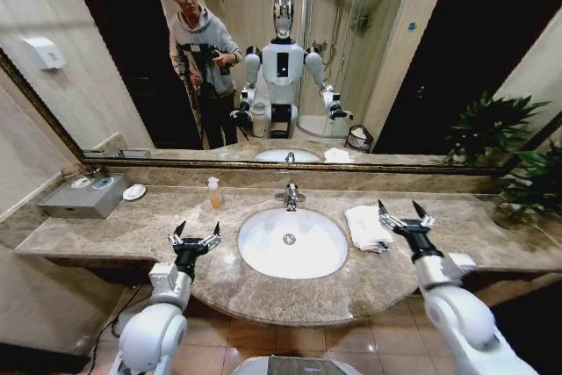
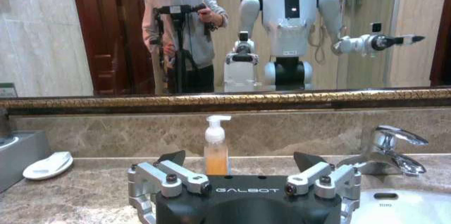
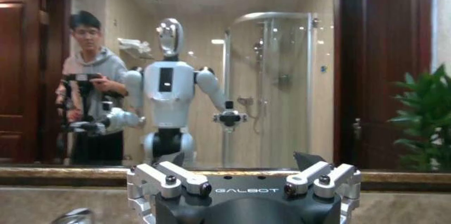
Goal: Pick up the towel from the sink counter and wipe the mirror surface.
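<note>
— Right gripper (image 1: 406, 212) hangs over the long beige-brown speckled marble counter (image 1: 114, 234), its dark fingers spread apart, just beside the small rumpled white terry towel (image 1: 367, 227), which lies between the gripper and the oval white basin (image 1: 292, 243). They don't touch.

— And the left gripper (image 1: 195, 235)?

— Also spread, holding nothing, over bare marble on the basin's other side. Its wrist camera picks out a clear pump bottle of amber soap (image 2: 216, 147), a white soap dish (image 2: 47, 165) and the chrome tap (image 2: 391, 149).

— The right wrist camera?

— Mostly the large bronze-framed wall mirror (image 3: 282, 76) and a leafy green plant (image 3: 423, 123); the towel is hidden below it.

— Room to move?

— Open marble lies in front of the right gripper, up to the mirror's frame; the soap bottle stands in front of the left. The counter's curved front edge bulges between the arms.
</note>
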